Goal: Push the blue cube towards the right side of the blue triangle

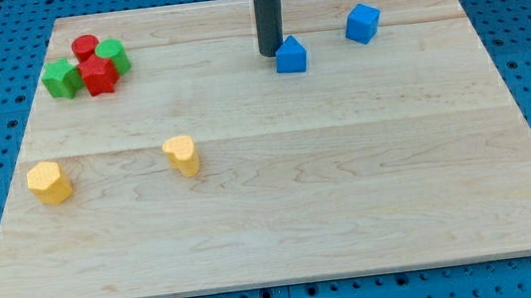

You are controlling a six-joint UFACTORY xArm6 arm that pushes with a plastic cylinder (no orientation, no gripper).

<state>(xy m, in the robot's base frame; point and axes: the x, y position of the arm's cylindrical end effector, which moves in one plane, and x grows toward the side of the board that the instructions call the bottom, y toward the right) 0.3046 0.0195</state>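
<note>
Worktop (283, 217), near edge foremost, bearing eight blocks: two yellow, two blue, two red, two green. No hand; my tip (272, 54) stands just left of the blue triangle (291, 56). Blue cube (362, 23) lies right of it, apart. The rod's top is cut off.

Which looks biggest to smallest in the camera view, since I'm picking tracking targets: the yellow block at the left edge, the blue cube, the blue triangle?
1. Yellow block at the left edge, though it sits nearer the view's bottom, so perhaps only closer.
2. Blue cube and blue triangle look alike; no ranking. My tip is just left of the triangle.
</note>
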